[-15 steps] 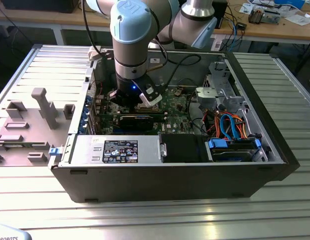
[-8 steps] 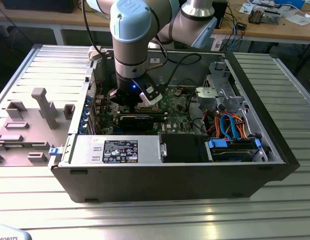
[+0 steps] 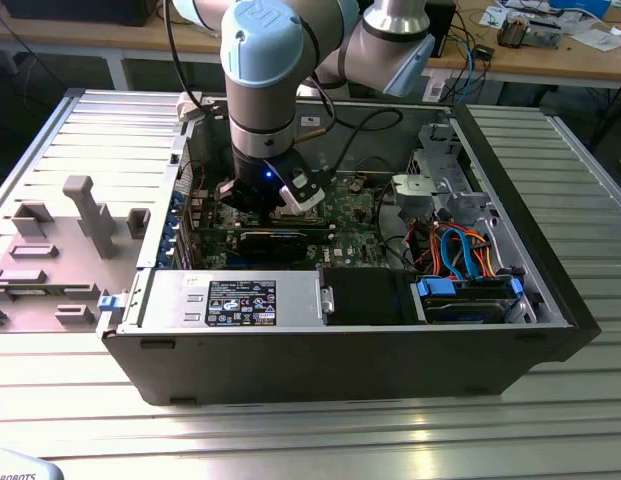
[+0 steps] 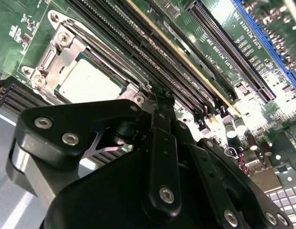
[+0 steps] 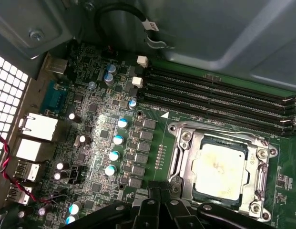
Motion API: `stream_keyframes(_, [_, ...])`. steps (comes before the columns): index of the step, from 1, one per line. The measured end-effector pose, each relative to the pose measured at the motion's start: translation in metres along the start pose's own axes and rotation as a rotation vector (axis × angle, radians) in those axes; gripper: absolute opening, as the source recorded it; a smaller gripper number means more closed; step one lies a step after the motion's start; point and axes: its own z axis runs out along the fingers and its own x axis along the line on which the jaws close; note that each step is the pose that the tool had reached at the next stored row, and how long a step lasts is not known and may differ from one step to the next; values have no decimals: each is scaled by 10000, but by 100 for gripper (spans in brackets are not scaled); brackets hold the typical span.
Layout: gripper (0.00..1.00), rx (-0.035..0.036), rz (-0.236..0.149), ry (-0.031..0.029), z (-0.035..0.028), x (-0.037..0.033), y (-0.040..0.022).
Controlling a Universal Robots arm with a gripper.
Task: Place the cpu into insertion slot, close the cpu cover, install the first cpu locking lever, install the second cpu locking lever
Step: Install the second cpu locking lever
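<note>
Gripper: the gripper (image 4: 159,98) is reaching down into the open computer case (image 3: 340,370), over the green motherboard (image 5: 114,95); in both wrist views its black fingers (image 5: 155,195) are pressing together at the tips with nothing pinched between them.
Gripper position: the tips are hovering just beside the socket's rim, at the side facing the arm; whether they are touching the frame cannot be told.
Chip: the cpu (image 5: 219,171) is lying flat in the insertion slot (image 5: 198,193), its silver-grey top showing through the window of the frame.
Cover: the cpu cover (image 5: 186,157) is lying closed over the chip, its metal border framing the chip on all sides.
Memory slots: long black memory slots (image 5: 214,98) are running just beside the socket, along the side away from the gripper.
Board parts: blue-topped capacitors (image 5: 118,140) are standing in a row near the socket, towards the board's port edge.
Arm: in the exterior view the grey and blue arm (image 3: 270,90) is coming down into the case near its back wall.
Case surroundings: a grey power supply box (image 3: 230,298) is sitting along the case's front edge, and coloured cables (image 3: 460,250) are bunching at the exterior view's right.
</note>
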Motion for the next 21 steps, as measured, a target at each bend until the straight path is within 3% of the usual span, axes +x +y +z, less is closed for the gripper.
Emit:
stream_keyframes(8, [11,64,-1,-1,-5,11,-11])
stream_keyframes(12, [11,73,-4,3,-65,1,-2])
stream_keyframes(17, [11,158,10,88,-49,-196,62])
stream_keyframes(21, [11,266,24,178,-35,-336,115])
